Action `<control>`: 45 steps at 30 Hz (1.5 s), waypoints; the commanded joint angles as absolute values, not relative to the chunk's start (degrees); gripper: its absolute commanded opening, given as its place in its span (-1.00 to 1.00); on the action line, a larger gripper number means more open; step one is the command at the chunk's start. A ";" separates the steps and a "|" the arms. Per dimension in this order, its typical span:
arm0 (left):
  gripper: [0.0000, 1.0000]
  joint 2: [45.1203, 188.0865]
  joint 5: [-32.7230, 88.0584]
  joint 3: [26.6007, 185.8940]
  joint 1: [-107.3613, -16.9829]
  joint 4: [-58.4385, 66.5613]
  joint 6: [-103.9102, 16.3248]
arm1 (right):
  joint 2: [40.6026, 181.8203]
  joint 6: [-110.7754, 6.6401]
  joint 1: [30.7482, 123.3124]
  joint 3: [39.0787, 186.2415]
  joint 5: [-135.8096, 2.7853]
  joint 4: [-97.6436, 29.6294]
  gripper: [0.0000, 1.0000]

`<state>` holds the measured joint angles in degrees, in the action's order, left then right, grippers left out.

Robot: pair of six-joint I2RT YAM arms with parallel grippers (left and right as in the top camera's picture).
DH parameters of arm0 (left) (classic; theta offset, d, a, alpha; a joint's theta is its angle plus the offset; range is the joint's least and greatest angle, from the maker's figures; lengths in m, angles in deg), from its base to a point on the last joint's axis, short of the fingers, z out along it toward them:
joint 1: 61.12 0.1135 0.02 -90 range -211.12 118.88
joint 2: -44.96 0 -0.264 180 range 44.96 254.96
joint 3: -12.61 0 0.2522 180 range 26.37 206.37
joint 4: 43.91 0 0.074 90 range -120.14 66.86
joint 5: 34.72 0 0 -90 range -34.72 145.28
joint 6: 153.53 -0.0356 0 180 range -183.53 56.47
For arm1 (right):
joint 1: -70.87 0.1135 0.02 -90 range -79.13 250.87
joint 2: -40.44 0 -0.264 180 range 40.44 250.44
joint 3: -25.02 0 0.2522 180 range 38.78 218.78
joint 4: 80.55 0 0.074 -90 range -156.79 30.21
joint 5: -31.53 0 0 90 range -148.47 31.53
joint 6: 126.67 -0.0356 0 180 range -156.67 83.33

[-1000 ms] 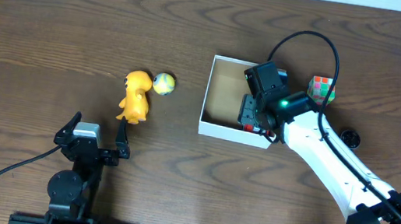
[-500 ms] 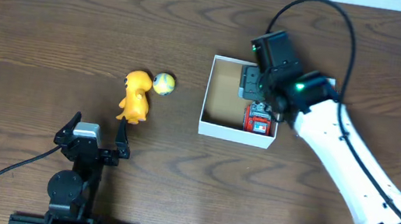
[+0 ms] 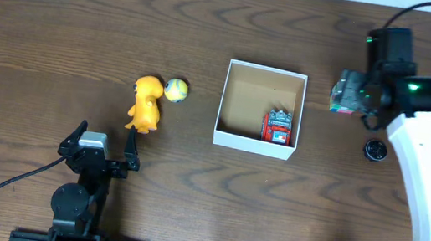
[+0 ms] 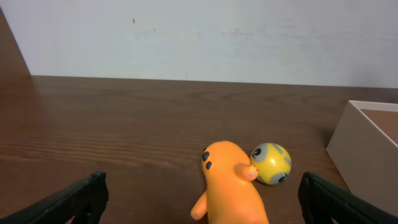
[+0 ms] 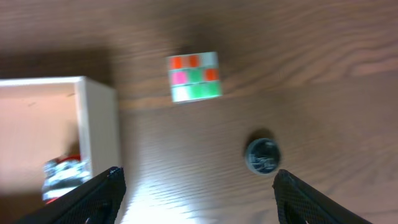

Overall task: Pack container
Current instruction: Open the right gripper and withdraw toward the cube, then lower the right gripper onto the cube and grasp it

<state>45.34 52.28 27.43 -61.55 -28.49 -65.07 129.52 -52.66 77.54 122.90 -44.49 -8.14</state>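
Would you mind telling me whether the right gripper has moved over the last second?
Yes. The right gripper has left the container and swung rightward, now past its right wall, above the multicoloured cube.

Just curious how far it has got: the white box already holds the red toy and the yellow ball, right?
Not quite. The white box holds the red toy, but the yellow ball is outside it, on the table beside the orange figure. The overhead view shows this.
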 commanded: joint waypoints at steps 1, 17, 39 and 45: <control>0.96 45.32 52.93 26.62 -61.27 -26.13 -65.44 | 129.21 -50.43 74.27 121.13 -43.64 -9.73 0.59; 0.96 45.32 52.93 26.62 -61.27 -26.13 -65.44 | 134.52 -43.50 71.25 106.86 -46.90 -33.65 0.79; 0.96 45.32 52.93 26.62 -61.27 -26.13 -65.44 | 145.89 -32.72 71.31 106.79 -52.93 -37.36 0.68; 0.96 45.32 52.93 26.62 -61.27 -26.13 -65.44 | 146.32 -32.70 71.31 106.79 -52.91 -39.72 0.59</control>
<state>45.34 52.28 27.43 -61.55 -28.47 -65.07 146.13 -33.55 71.42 106.86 -52.51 -38.56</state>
